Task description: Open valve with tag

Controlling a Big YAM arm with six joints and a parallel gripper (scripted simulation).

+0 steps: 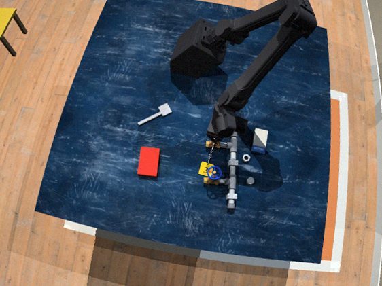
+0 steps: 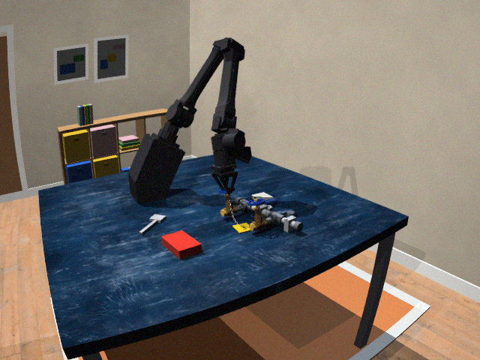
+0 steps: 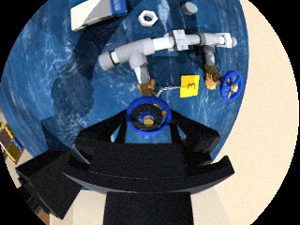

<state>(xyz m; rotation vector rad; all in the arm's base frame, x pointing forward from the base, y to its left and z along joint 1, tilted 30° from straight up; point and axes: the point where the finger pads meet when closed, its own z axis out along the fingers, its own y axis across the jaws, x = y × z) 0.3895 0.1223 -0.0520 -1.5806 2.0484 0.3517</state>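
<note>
A grey pipe (image 1: 231, 166) lies on the dark blue table with two brass valves, each with a blue handwheel. A yellow tag (image 1: 204, 168) hangs by a thin chain (image 1: 211, 154) from the far valve (image 1: 214, 144). My gripper (image 1: 214, 139) comes straight down on that far valve and is shut on its handwheel (image 3: 148, 116), which sits between my fingers in the wrist view. The near valve's handwheel (image 1: 208, 170) stands free; it also shows in the wrist view (image 3: 232, 84), beside the tag (image 3: 187, 85). From the side view my gripper (image 2: 226, 188) is on top of the far valve.
A red block (image 1: 149, 160) lies left of the pipe. A white spatula-like tool (image 1: 154, 115) lies farther back left. A white and blue box (image 1: 259, 140), a hex nut (image 1: 248, 156) and a grey cylinder (image 1: 250, 180) lie right of the pipe. The arm's black base (image 1: 198, 48) stands behind.
</note>
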